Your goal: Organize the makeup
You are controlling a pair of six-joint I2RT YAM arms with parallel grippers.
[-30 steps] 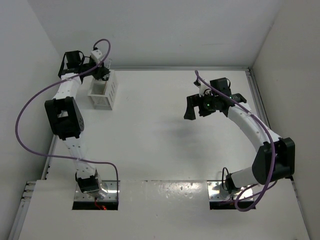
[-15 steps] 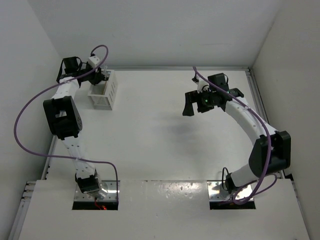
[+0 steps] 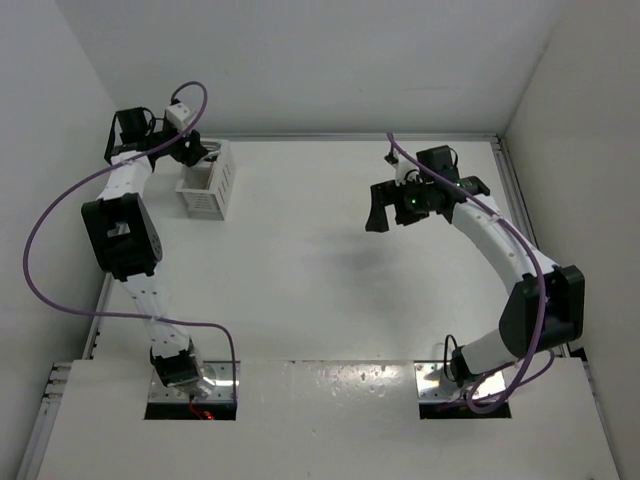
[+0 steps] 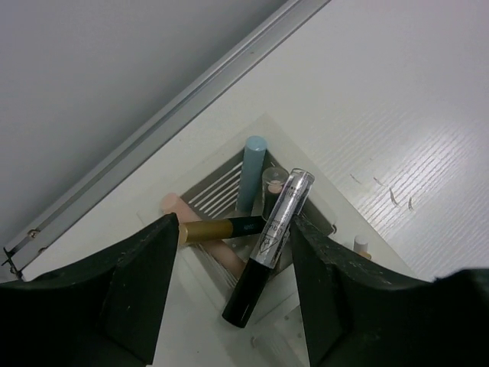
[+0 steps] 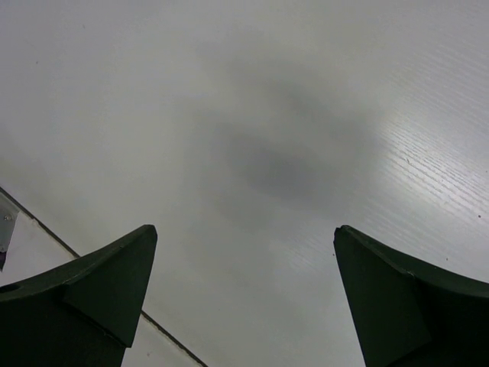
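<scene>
The makeup stands in a white slotted box [image 3: 207, 188] at the far left of the table. In the left wrist view the box [image 4: 216, 186] holds a light blue stick [image 4: 250, 172], a black stick with a gold end [image 4: 221, 228], a pink stick [image 4: 224, 258] and a black tube with a silver cap [image 4: 267, 252]. A small tan piece [image 4: 361, 246] shows at the right. My left gripper [image 3: 188, 150] [image 4: 231, 229] hovers over the box, open, with the tube leaning loose between its fingers. My right gripper [image 3: 383, 212] [image 5: 244, 229] is open and empty above the bare table.
The box sits close to the table's metal back rail [image 4: 153, 130] and the left wall. The right wall and side rail [image 3: 510, 180] run near the right arm. The arm bases sit at the near edge.
My left gripper has shifted slightly left, still over the box. My right gripper barely moved and stays open.
</scene>
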